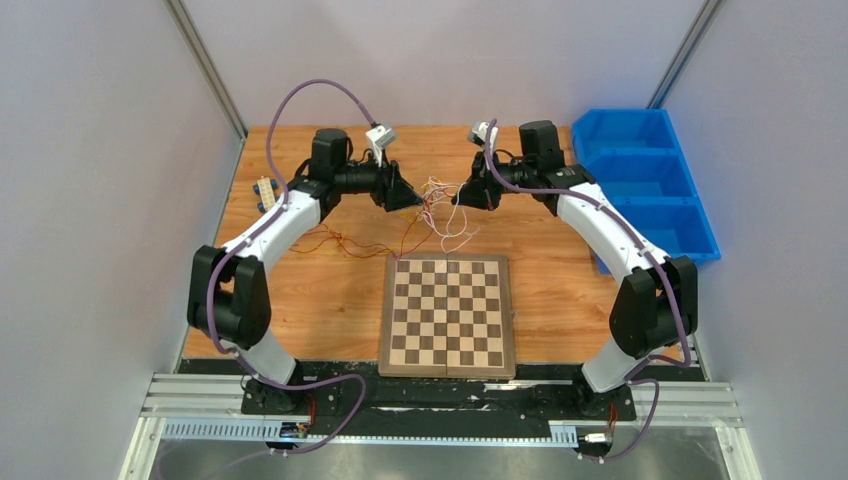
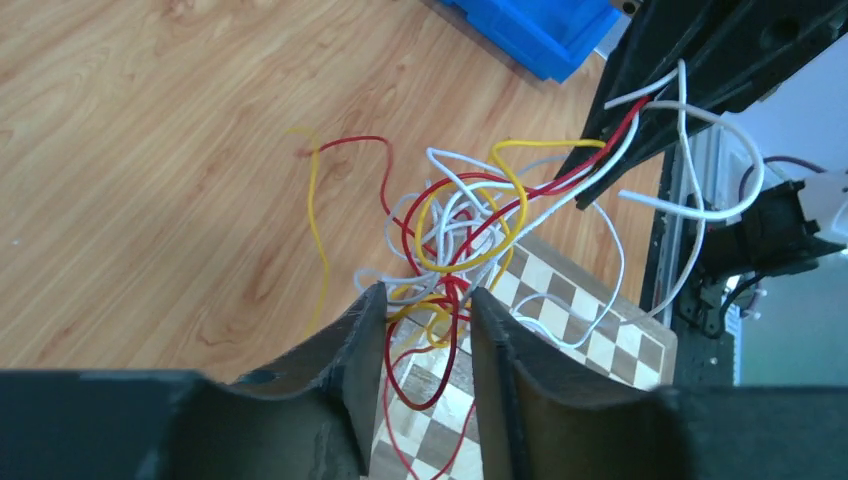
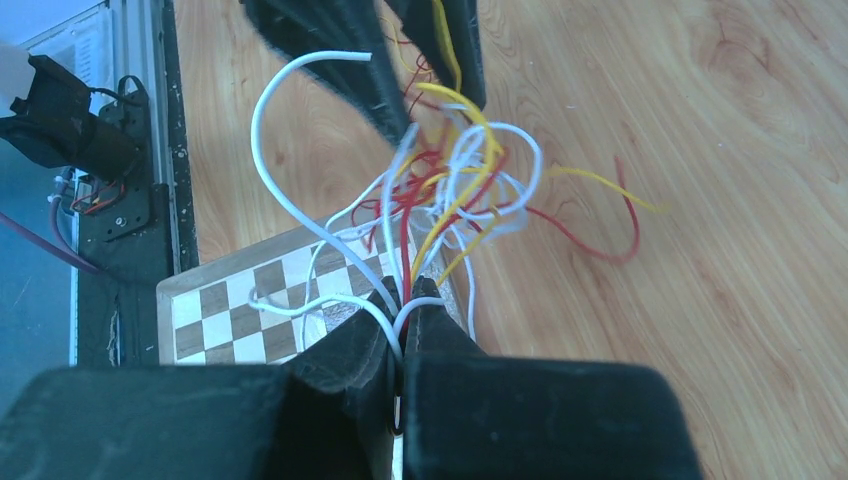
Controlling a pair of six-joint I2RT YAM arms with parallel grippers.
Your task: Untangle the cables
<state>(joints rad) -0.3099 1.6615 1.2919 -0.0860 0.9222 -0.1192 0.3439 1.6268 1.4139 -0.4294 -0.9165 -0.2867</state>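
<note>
Top external view shows the cables (image 1: 438, 208) bunched in a loose knot between the tips of the two arms, over the bench (image 1: 310, 300) and just past the far edge of the chessboard (image 1: 448, 312). A few red and orange strands (image 1: 340, 243) trail off to the left and lie flat on the wood.

The right arm (image 1: 600, 225) has its jaws together, clamped on several white and red strands, which come out of the tip in both wrist views. It seems to act as the anchor, holding one end of the bundle up so that the loops hang free and can be told apart.

The left arm (image 1: 270, 225) has its jaws apart. Red and yellow strands run through the gap but are not pinched. My reading is that it is lined up on the knot to pick a strand, and nothing there is gripped at present.

The two tips face each other and are near together, so there is little room for a sideways pull before they meet. White loops sag onto the far edge of the chessboard, whose raised edge could catch them. The blue bin (image 1: 645, 180) is well apart on the right, and a small pale block (image 1: 265, 190) lies beside the left arm, out of the way.
</note>
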